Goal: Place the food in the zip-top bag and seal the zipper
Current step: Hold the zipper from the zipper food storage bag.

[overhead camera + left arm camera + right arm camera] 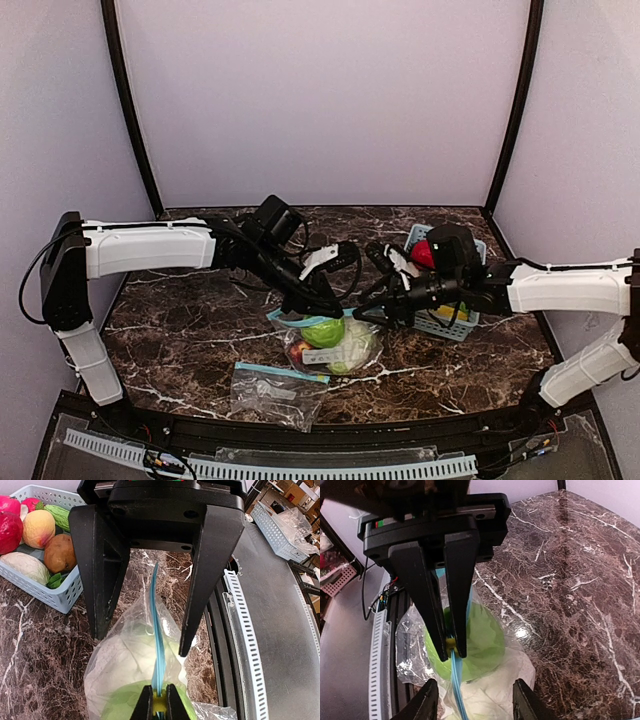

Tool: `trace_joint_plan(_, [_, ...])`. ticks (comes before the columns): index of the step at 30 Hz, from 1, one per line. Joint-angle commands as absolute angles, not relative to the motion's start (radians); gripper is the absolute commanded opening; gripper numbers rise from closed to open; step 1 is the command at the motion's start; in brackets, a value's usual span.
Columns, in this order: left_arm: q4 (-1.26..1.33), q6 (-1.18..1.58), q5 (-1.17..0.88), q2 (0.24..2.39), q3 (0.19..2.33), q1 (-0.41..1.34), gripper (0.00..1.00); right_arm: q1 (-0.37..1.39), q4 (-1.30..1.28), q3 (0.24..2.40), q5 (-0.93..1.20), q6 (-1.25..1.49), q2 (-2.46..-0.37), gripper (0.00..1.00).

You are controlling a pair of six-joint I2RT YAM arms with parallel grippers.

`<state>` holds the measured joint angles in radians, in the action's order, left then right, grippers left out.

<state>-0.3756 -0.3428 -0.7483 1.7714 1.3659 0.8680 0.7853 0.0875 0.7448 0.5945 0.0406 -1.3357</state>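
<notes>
The zip-top bag (335,345) lies mid-table, its blue zipper strip (156,630) standing on edge. Inside it are food pieces: a green one (487,637), a white cauliflower (495,697) and a red apple (298,351). My left gripper (159,690) is shut on the zipper at its yellow slider (450,644). Facing it, my right gripper (475,685) is open, its fingers (100,605) standing either side of the strip without touching it. More food (37,527) stays in the light-blue basket (55,595).
A second, flat zip-top bag (275,385) lies near the front edge. The basket (455,325) stands at the right, behind my right arm. A slotted cable rail (245,645) and a dark frame run along the table's near edge.
</notes>
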Motion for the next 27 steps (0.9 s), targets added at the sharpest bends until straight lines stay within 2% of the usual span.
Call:
trace_joint_plan(1, [-0.390, -0.332, -0.784, 1.730, 1.353, 0.873, 0.01, 0.791, 0.129, 0.786, 0.668, 0.039, -1.369, 0.46])
trace_joint_plan(9, [-0.380, -0.326, -0.778, 1.729, 1.349, 0.873, 0.01, 0.793, 0.153, 0.774, 0.686, 0.051, -1.381, 0.29])
trace_joint_plan(13, [-0.385, -0.330, -0.762, 1.727, 1.349, 0.873, 0.01, 0.793, 0.153, 0.763, 0.673, 0.053, -1.371, 0.00])
trace_joint_plan(27, [-0.547, -0.447, -0.584, 1.719, 1.403, 0.865, 0.01, 0.793, 0.046, 0.684, 0.200, -0.039, -1.164, 0.00])
